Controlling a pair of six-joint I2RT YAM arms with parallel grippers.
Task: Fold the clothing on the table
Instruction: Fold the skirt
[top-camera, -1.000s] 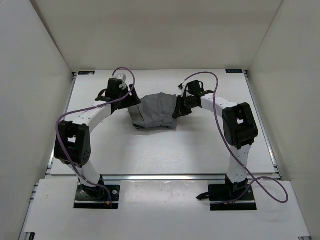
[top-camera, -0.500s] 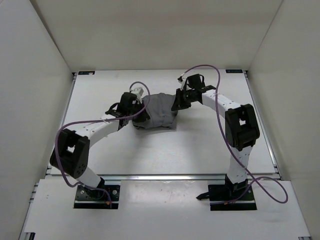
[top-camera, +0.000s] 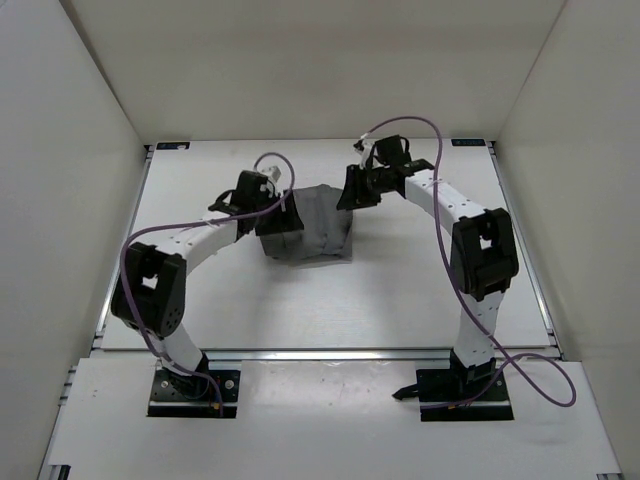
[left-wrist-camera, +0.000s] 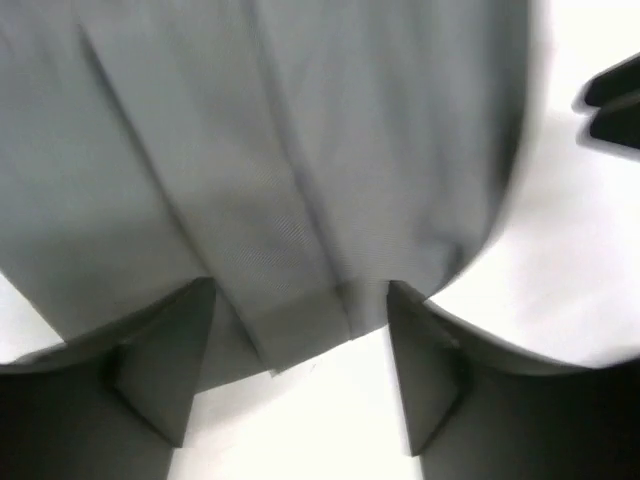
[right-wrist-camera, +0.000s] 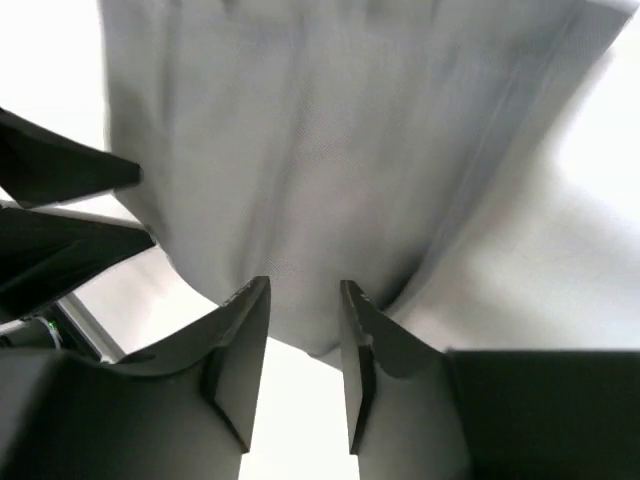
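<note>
The dark-grey clothing (top-camera: 318, 228) sits bunched up around the middle of the white tabletop (top-camera: 400, 290), a bit toward the far side. The left pincer (left-wrist-camera: 300, 290) is spread wide over the garment's left edge, with a folded hem between its fingers but nothing squeezed. The right pincer (right-wrist-camera: 305, 288) is only cracked open at the right edge, not gripping either.

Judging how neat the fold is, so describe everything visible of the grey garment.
The clothing is plain dark-grey soft fabric, folded into a compact, roughly square bundle lying flat on the white table, mid-table. Long creases and layered edges show close up. The left claw sits at its left edge, the right claw at its far right corner, both jaws parted; contact is unclear.
</note>
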